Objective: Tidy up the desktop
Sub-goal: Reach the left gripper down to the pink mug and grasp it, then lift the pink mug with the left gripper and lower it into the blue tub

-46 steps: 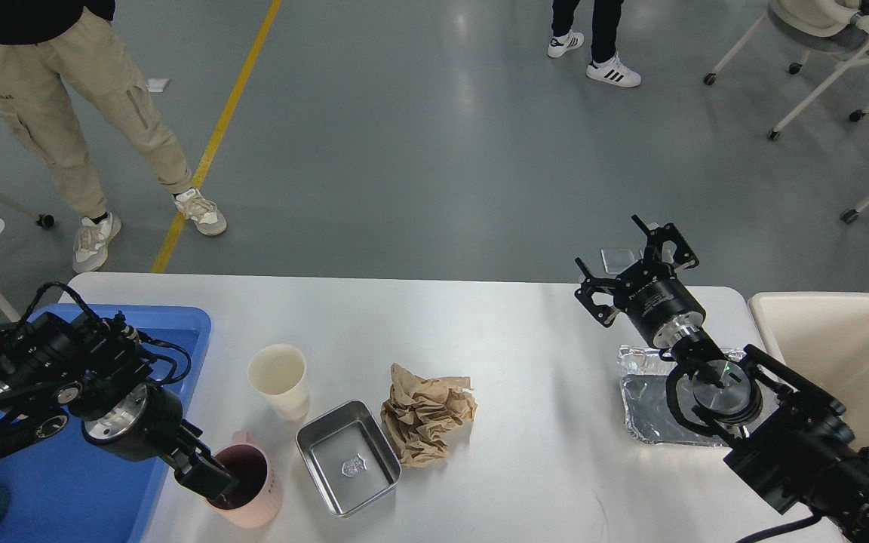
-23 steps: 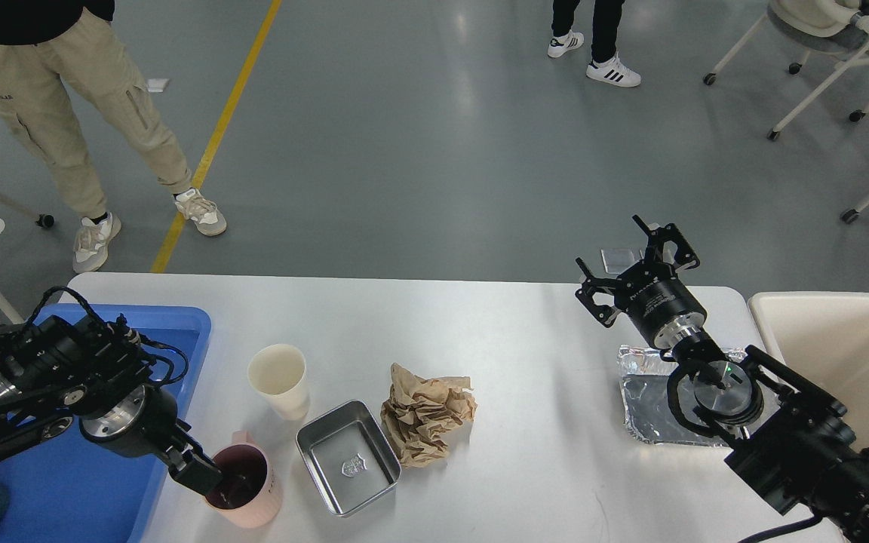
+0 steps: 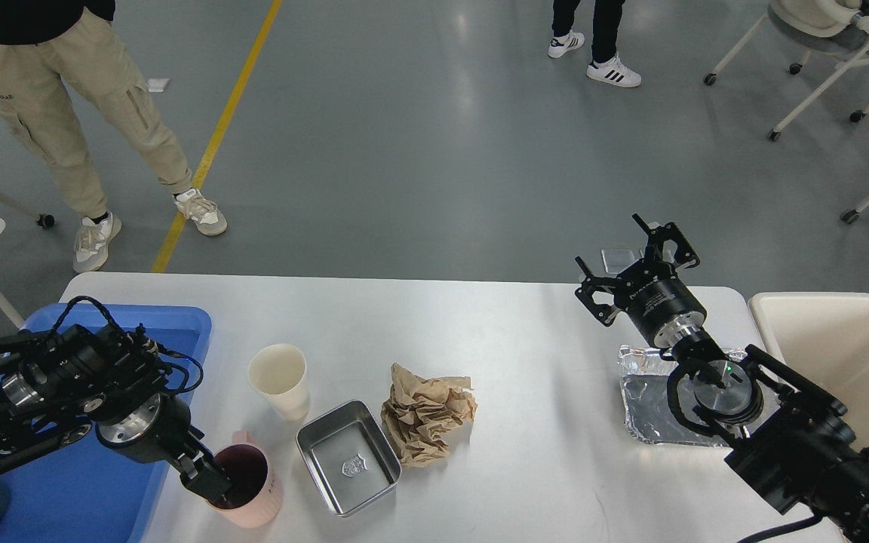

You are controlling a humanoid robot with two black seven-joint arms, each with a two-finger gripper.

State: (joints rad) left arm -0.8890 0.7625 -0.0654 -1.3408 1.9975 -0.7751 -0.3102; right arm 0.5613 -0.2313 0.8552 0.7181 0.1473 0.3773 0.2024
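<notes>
**Left gripper in the pink mug, right gripper raised over the far edge**

The desktop filled the lower half of the head view, white and wide, and everything else is placed from it. At its left end sat a blue tray, and off its right end stood a cream bin.

The left gripper hung at the near left of the desktop, just beside the tray, with its dark tip reaching down into the mouth of a pink mug. Its fingers could not be told apart there, so whether they gripped the mug's wall or stood free I cannot tell.

Behind the mug on the desktop stood a cream paper cup, upright. To the right of the mug lay a small metal tin, open side up. A crumpled wad of brown paper lay just beside the tin, near the desktop's middle.

Toward the desktop's right end lay a foil tray, partly covered by the right arm. The right gripper was held above the desktop's far edge, its fingers spread apart and holding nothing.
</notes>
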